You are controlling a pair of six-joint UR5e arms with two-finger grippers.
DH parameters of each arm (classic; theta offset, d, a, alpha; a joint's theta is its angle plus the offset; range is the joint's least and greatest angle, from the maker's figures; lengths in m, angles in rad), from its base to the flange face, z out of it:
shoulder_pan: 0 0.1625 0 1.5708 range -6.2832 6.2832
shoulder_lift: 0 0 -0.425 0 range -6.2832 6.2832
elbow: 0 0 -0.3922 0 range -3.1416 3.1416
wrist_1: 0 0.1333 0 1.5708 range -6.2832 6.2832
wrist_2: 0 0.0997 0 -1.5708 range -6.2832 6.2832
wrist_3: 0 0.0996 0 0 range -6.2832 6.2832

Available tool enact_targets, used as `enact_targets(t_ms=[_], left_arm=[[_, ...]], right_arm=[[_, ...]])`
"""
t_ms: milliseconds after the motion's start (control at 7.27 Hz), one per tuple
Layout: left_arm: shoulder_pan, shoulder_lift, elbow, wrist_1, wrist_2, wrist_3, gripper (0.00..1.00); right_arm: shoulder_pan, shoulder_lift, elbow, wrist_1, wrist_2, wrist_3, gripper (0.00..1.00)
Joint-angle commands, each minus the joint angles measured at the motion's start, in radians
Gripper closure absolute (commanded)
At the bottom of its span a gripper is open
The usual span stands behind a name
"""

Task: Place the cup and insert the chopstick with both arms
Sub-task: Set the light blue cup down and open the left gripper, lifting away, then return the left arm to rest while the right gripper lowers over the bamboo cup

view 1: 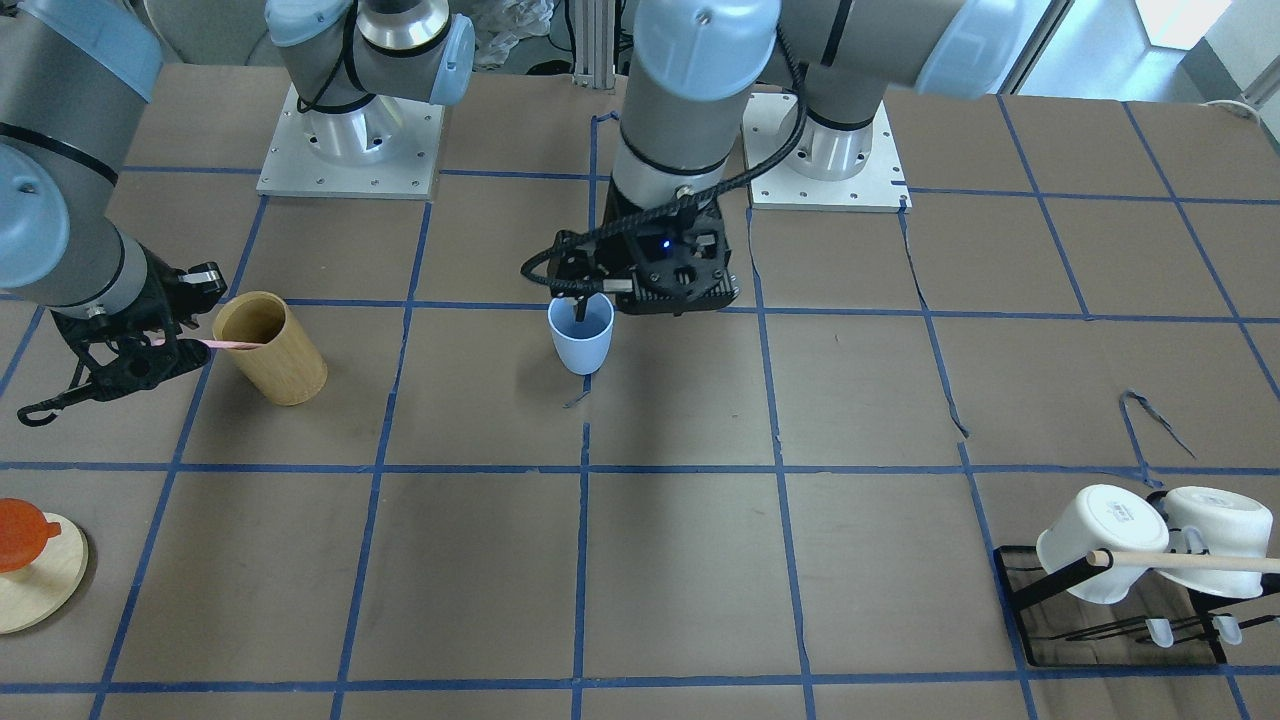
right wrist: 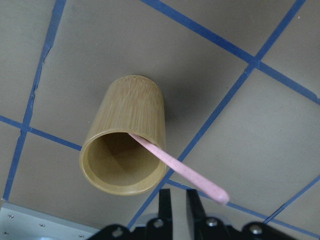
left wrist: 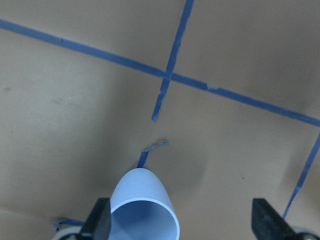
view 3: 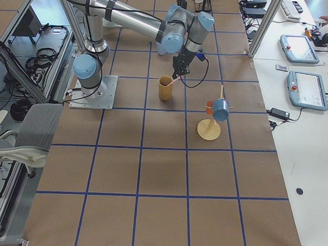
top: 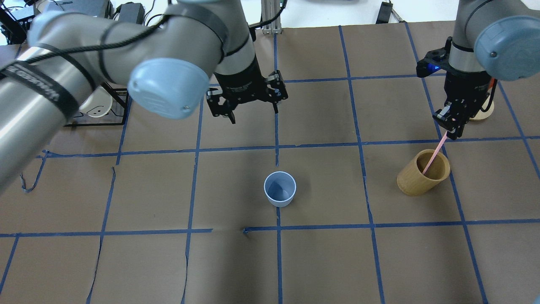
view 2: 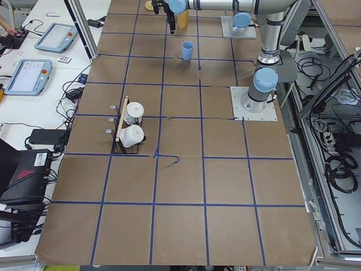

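Observation:
The light-blue cup (top: 279, 188) stands upright and alone on the table's middle; it also shows in the front view (view 1: 581, 335). My left gripper (top: 254, 114) hangs open and empty above and just beside it. In the left wrist view the cup (left wrist: 142, 212) sits by one of the spread fingers (left wrist: 100, 222). My right gripper (top: 450, 131) is just opening beside the upper end of the pale-pink chopstick (top: 434, 157). The chopstick's lower end is inside the tan wooden cylinder (top: 423, 174). The right wrist view shows the chopstick (right wrist: 175, 167) slanting out over the cylinder's rim (right wrist: 122, 187).
A black rack with two white mugs (view 1: 1100, 545) and a beige rod (view 1: 1190, 560) stands at the table's corner on my left. A round wooden stand (view 1: 35, 585) with an orange piece stands at the corner on my right, beyond the cylinder.

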Motion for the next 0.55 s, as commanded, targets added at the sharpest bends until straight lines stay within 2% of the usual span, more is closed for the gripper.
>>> enact_targets(t_ms=[0, 138, 275, 412], left_arm=[[0.193, 0.081, 0.063, -0.147, 0.003, 0.336, 0.0], [0.274, 0.114, 0.061, -0.284, 0.013, 0.484, 0.0], [0.318, 0.158, 0.054, -0.347, 0.097, 0.534, 0.0], [0.333, 0.165, 0.046, -0.26, 0.115, 0.521, 0.0]], right_arm=[[0.0, 0.0, -0.06, -0.004, 0.007, -0.004, 0.0], [-0.003, 0.002, -0.065, -0.008, 0.007, 0.019, 0.0], [-0.023, 0.002, -0.061, -0.005, 0.009, 0.179, 0.0], [-0.038, 0.002, -0.057, 0.001, 0.035, 0.381, 0.0]])
